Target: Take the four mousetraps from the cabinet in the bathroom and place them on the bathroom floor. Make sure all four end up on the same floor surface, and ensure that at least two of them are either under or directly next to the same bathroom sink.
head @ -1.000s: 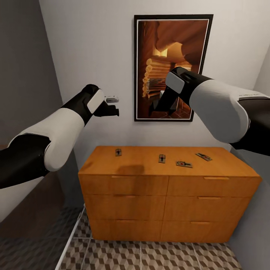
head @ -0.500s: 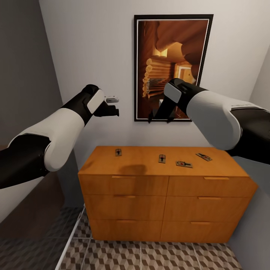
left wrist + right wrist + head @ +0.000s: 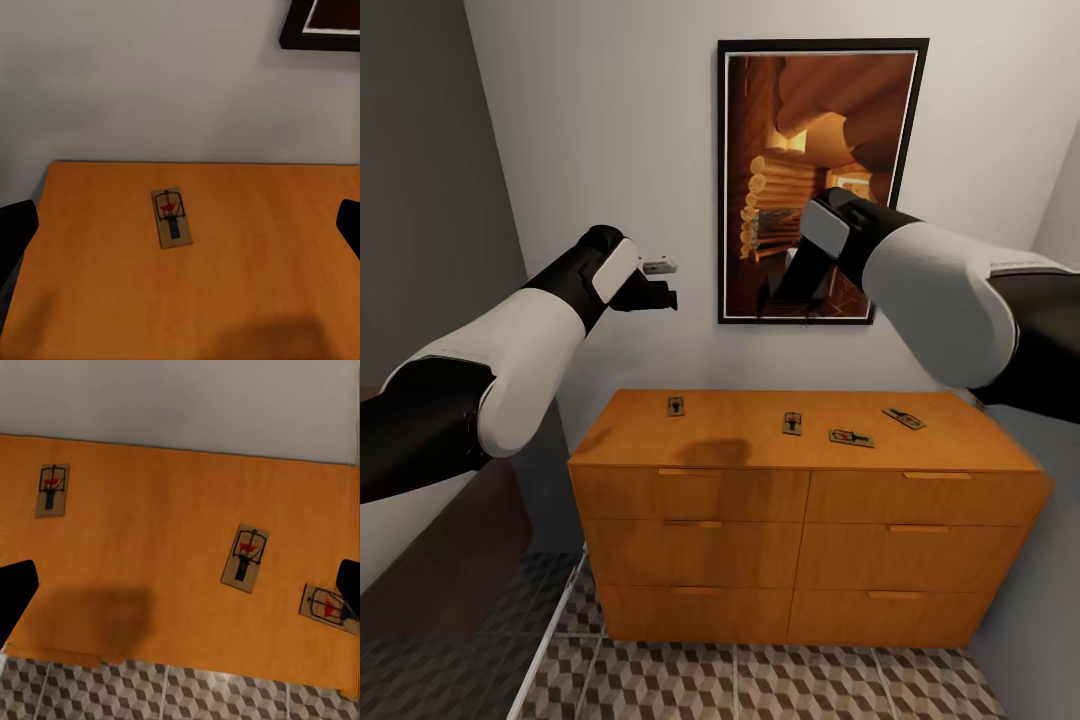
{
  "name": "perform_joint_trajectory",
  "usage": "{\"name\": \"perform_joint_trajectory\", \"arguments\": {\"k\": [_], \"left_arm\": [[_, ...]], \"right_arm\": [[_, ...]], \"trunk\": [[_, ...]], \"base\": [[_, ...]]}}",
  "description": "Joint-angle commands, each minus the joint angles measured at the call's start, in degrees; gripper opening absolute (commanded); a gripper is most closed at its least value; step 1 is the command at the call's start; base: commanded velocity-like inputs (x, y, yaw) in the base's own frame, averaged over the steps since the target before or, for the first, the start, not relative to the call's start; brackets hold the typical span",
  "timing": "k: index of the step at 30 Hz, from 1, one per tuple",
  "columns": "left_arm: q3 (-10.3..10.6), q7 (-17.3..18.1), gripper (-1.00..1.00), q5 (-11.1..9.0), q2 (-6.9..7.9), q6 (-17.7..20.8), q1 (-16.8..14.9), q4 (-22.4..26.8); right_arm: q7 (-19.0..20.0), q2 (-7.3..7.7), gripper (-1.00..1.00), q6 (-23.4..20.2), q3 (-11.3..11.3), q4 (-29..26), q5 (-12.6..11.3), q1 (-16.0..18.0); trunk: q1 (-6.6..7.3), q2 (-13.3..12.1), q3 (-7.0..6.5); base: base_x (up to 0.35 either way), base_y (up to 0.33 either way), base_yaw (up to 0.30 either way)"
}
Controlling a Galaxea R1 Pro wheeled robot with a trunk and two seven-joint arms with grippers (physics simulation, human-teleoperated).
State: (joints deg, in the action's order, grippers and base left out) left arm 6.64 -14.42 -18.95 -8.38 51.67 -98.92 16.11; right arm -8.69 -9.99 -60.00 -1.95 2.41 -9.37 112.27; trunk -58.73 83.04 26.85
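The cabinet [image 3: 800, 500] stands against the pale back wall [image 3: 610, 150], and everything else is placed from it. All four mousetraps lie flat on its top, none touching another. The leftmost mousetrap [image 3: 676, 405] sits toward the left end with bare wood on every side of it; the left wrist view shows it alone [image 3: 172, 217], clear of the back edge and of the left edge. A second mousetrap [image 3: 792, 422] lies near the middle of the top, a third mousetrap [image 3: 851, 437] just to its right and closer to the front edge, and a fourth mousetrap [image 3: 903, 418] lies angled toward the right end.

Both arms are raised well above the cabinet top, with open air between them and the traps. The left gripper [image 3: 657, 292] hangs over the left part of the cabinet; its two dark fingertips [image 3: 16, 225] sit far apart, so the jaws stand spread and empty. The right gripper [image 3: 792, 300] hangs over the middle, in front of the framed picture [image 3: 820, 180], its fingertips [image 3: 15, 592] equally wide apart with nothing between them.

The bathroom floor [image 3: 760, 685] runs along the cabinet's base, uncluttered in front of the drawers. A dark wall [image 3: 420, 200] stands close to the cabinet's left end.
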Motion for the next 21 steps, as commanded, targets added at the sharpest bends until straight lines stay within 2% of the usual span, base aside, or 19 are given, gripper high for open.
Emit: {"name": "perform_joint_trajectory", "arguments": {"k": [1, 9, 16, 17, 21], "left_arm": [[0.4, -0.4, 1.00, -0.6, 0.03, 0.2, 0.0, 0.1], [0.4, -0.4, 1.00, -0.6, 0.07, 0.2, 0.0, 0.1], [0.4, -0.4, 1.00, -0.6, 0.11, 0.2, -0.1, 0.1], [0.4, -0.4, 1.00, -0.6, 0.11, 0.2, -0.1, 0.1], [0.4, -0.4, 1.00, -0.6, 0.11, 0.2, -0.1, 0.1]], "right_arm": [[-0.6, -0.01, 1.00, 0.0, -0.2, 0.1, -0.5, 0.6], [2.6, -0.01, 1.00, 0.0, -0.4, 0.0, -0.6, 3.0], [6.0, -0.01, 1.00, 0.0, -0.5, -0.1, -0.7, 8.8], [6.0, -0.01, 1.00, 0.0, -0.5, -0.1, -0.7, 8.8], [6.7, -0.01, 1.00, 0.0, -0.6, -0.1, -1.0, 13.2]], "trunk": [[0.00, 0.0, 0.07], [0.00, 0.0, 0.07], [0.00, 0.0, 0.07], [0.00, 0.0, 0.07], [0.00, 0.0, 0.07]], "base": [[0.000, 0.000, 0.000], [0.000, 0.000, 0.000], [0.000, 0.000, 0.000], [0.000, 0.000, 0.000], [0.000, 0.000, 0.000]]}}
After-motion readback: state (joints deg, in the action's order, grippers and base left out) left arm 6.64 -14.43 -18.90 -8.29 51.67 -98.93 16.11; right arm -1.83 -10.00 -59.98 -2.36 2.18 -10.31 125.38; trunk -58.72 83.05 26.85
